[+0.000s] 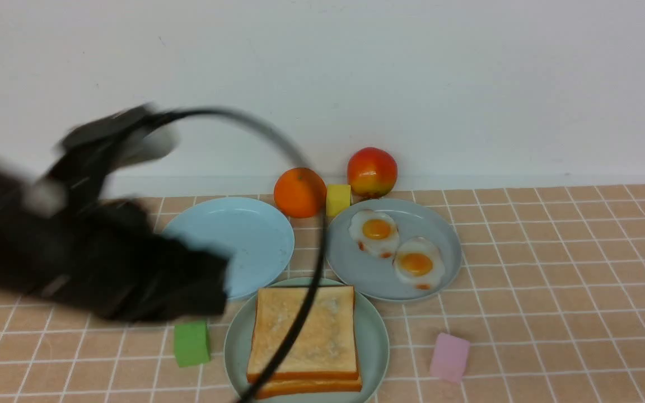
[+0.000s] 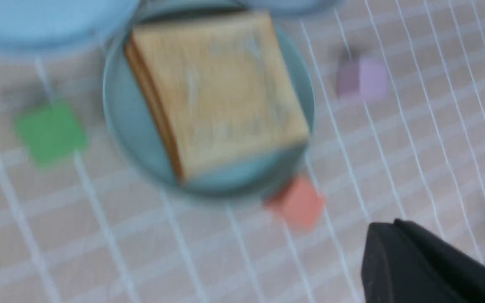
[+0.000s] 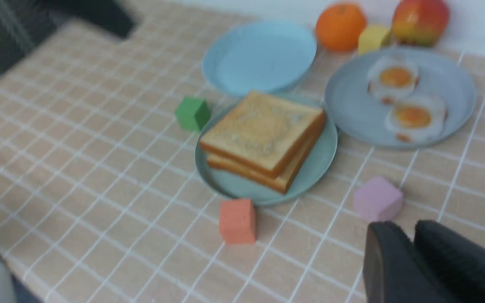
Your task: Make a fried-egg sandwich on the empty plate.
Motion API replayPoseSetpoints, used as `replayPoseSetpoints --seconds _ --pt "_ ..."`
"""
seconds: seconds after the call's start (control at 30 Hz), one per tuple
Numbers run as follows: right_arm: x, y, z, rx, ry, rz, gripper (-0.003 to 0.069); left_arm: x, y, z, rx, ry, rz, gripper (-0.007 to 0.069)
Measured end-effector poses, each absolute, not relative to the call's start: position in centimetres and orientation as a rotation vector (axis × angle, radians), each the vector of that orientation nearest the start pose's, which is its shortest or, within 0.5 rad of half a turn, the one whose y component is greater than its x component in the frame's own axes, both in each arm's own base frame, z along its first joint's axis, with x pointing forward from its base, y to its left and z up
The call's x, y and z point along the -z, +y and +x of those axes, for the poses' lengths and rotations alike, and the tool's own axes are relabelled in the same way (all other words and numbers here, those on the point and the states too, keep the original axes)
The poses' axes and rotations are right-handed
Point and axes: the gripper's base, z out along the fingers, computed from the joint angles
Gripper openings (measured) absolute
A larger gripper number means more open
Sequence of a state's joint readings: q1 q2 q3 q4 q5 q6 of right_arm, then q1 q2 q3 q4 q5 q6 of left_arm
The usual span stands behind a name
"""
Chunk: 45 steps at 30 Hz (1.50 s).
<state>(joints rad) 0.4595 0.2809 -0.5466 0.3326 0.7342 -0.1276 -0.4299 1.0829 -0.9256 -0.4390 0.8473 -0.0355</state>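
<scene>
As the left arm [image 1: 132, 263] sweeps over the table at ten o'clock, its gripper [image 2: 394, 224] is pinched together on nothing, and the right gripper [image 3: 403, 229] shows a slim gap, also unloaded. Centre stage, the green plate [image 1: 375, 347] sits nearest, probably for easy reach, with the grey plate [image 1: 350, 268] at one o'clock and the blue plate [image 1: 233, 240] at eleven, bare where visible. Two toast slices [image 1: 303, 330] lie stacked on the green plate, slightly offset, likely to close the sandwich; whether an egg's inside, I can't tell! Orange [image 1: 294, 193] at twelve, two fried eggs [image 1: 375, 229] on the grey plate, perhaps spares, then pink block [image 1: 449, 357] at three, green block [image 1: 191, 344] at nine.
</scene>
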Motion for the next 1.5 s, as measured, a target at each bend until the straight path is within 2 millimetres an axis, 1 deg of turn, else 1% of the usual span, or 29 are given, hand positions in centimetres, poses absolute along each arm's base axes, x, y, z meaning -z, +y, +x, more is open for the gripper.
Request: replayPoseSetpoints --seconds 0.03,0.07,0.13,0.23,0.27,0.33,0.37,0.43,0.47,0.53,0.67,0.97,1.07,1.17,1.2,1.23,1.27,1.37,1.43,1.5 --pt "-30.2 3.6 3.0 -0.601 1.871 -0.465 0.0112 -32.7 -10.3 15.4 0.733 2.484 0.278 -0.0013" --pt "-29.9 3.5 2.6 -0.604 1.853 -0.462 0.0113 -32.5 -9.9 14.6 0.738 2.477 0.280 -0.0013" --pt "-28.9 3.1 1.7 -0.626 1.822 -0.457 0.0113 -32.0 -8.7 11.5 0.774 2.431 0.282 -0.0013" --pt "-28.3 2.8 0.9 -0.641 1.797 -0.461 0.0113 -31.7 -7.4 8.1 0.828 2.337 0.287 -0.0013" --pt "-28.1 2.7 0.5 -0.645 1.788 -0.464 0.0108 -31.6 -7.0 7.1 0.840 2.304 0.291 -0.0013" --pt "-28.1 2.6 0.2 -0.652 1.780 -0.467 0.0082 -31.6 -6.4 5.9 0.847 2.251 0.298 -0.0013" --pt "-28.1 2.6 0.1 -0.657 1.775 -0.466 0.0051 -31.8 -5.9 5.0 0.844 2.195 0.305 -0.0013" --pt "-28.1 2.6 0.1 -0.661 1.773 -0.465 0.0009 -32.0 -5.5 4.5 0.830 2.149 0.307 -0.0013" --pt "-28.1 2.6 0.1 -0.664 1.772 -0.465 -0.0010 -32.4 -5.0 3.9 0.808 2.075 0.306 -0.0013" --pt "-28.1 2.6 0.1 -0.664 1.771 -0.465 -0.0013 -33.0 -4.3 3.4 0.766 1.969 0.296 -0.0013" --pt "-28.1 2.6 0.1 -0.664 1.771 -0.465 -0.0013 -33.6 -3.8 3.1 0.740 1.868 0.278 -0.0013" --pt "-28.1 2.6 0.1 -0.664 1.772 -0.465 -0.0009 -33.7 -3.7 3.1 0.735 1.857 0.276 -0.0013" --pt "-28.1 2.6 0.1 -0.664 1.772 -0.465 -0.0006 -33.4 -3.7 3.1 0.732 1.860 0.274 -0.0013" --pt "-28.1 2.6 0.1 -0.664 1.772 -0.465 -0.0004 -32.1 -3.3 2.6 0.702 1.850 0.272 -0.0013" --pt "-28.1 2.6 0.1 -0.664 1.772 -0.465 -0.0004 -32.0 -3.3 2.6 0.695 1.848 0.270 -0.0013" --pt "-28.1 2.6 0.1 -0.664 1.772 -0.465 -0.0003 -31.1 -2.8 2.4 0.621 1.825 0.271 -0.0013" --pt "-28.1 2.6 0.1 -0.664 1.772 -0.465 -0.0003 -30.6 -2.6 2.5 0.574 1.803 0.264 -0.0013" --pt "-28.1 2.6 0.1 -0.664 1.772 -0.465 0.0000 -28.0 -1.7 3.0 0.394 1.744 0.233 -0.0013" --pt "-28.1 2.6 0.1 -0.664 1.772 -0.465 0.0001 -25.6 -1.3 3.6 0.283 1.719 0.202 -0.0013" --pt "-28.1 2.6 0.1 -0.664 1.772 -0.465 0.0001 -23.4 -1.1 4.2 0.230 1.724 0.163 -0.0013"
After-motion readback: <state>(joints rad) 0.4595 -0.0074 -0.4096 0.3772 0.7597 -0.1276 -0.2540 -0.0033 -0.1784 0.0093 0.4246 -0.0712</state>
